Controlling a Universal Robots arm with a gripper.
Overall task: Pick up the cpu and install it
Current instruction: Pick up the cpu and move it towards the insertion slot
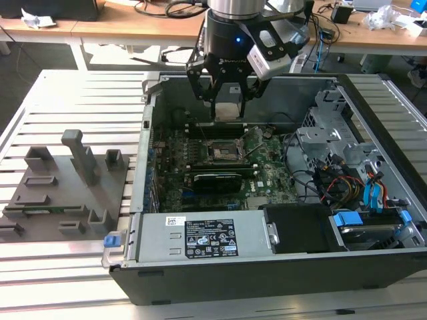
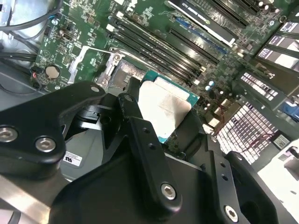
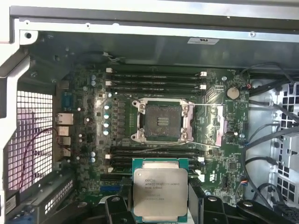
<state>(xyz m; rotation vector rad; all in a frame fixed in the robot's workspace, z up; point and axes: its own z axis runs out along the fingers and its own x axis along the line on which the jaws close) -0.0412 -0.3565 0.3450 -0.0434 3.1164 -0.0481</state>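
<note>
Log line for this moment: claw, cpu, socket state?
claw: shut on cpu | cpu: held above motherboard, not seated | socket: empty

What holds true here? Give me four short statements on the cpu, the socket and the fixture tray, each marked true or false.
1. The gripper holds the cpu. True.
2. The cpu sits in the socket. False: the socket is empty, and the cpu hangs in the gripper above the motherboard.
3. The grey fixture tray lies inside the computer case. False: it lies on the slatted table, to the exterior view's left of the case.
4. The computer case is open, with its motherboard exposed. True.
</note>
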